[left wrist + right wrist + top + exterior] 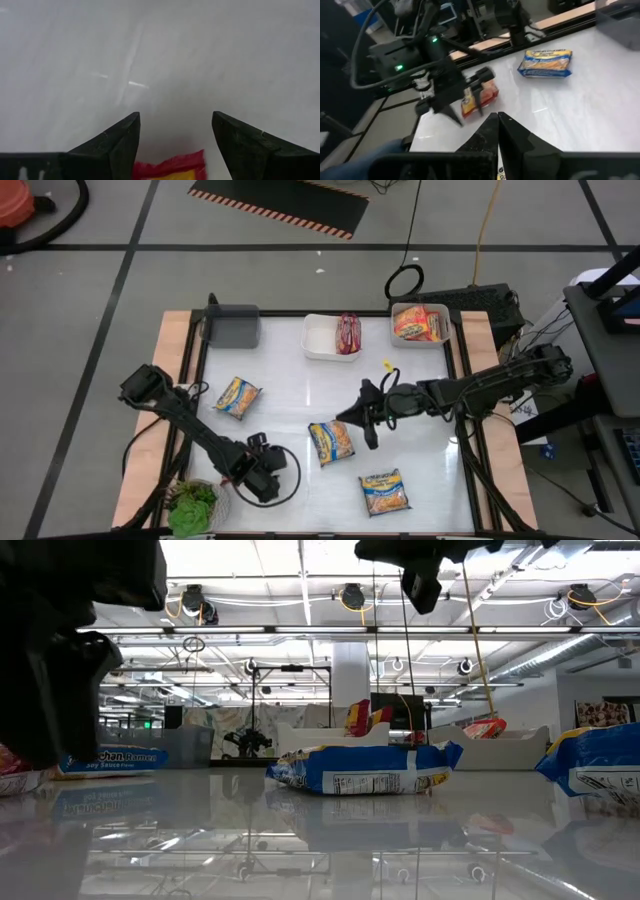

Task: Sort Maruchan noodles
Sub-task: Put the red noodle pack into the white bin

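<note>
White tabletop [290, 390] carries 4 loose noodles packets: center [331, 441], 5 o'clock [385, 492], 7 o'clock, 9 o'clock [237, 396]. More sit in bins [420, 325] at 12. Right claw [366, 423], clenched, hovers beside the center packet. Left claw [262, 480], released, waits at 7 over a red packet [172, 169].

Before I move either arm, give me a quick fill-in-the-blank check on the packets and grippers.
1. The count of blue packets lying loose on the table is ___.
2. The middle bin holds a packet coloured ___.
3. The left gripper, over a red-edged packet, has its fingers ___.
4. The right gripper, above the table's middle, has its fingers ___.

Missing words: three; red; open; shut.
</note>
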Robot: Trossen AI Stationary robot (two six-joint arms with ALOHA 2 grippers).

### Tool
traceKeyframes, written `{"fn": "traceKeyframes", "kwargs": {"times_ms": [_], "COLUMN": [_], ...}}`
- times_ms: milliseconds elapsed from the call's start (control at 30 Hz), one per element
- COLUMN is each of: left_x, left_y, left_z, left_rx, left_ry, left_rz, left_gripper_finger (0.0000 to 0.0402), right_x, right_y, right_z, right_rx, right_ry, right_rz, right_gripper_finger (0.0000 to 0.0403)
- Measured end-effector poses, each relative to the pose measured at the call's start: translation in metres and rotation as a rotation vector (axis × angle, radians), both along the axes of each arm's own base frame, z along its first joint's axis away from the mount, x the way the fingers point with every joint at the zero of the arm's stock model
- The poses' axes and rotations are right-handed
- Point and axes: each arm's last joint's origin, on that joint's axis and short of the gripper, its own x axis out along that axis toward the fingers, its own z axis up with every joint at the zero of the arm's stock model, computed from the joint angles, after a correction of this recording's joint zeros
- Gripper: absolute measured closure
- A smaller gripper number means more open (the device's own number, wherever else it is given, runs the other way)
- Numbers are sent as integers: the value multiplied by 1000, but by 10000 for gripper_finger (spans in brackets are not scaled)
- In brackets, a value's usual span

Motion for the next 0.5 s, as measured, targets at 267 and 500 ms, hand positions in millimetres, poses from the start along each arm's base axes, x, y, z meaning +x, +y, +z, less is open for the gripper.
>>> {"fn": "traceKeyframes", "kwargs": {"times_ms": [267, 500], "left_x": [-3, -6], "left_y": [-3, -6], "left_z": [0, 0], "left_rx": [-11, -10], "left_ry": [5, 4], "left_rz": [24, 17], "left_gripper_finger": [149, 149], "right_x": [-8, -23], "right_y": [4, 16], "right_z": [-5, -7], "right_rx": [14, 54], "right_ry": [93, 211], "right_rz": [214, 316], "right_gripper_finger": [403, 403]}}
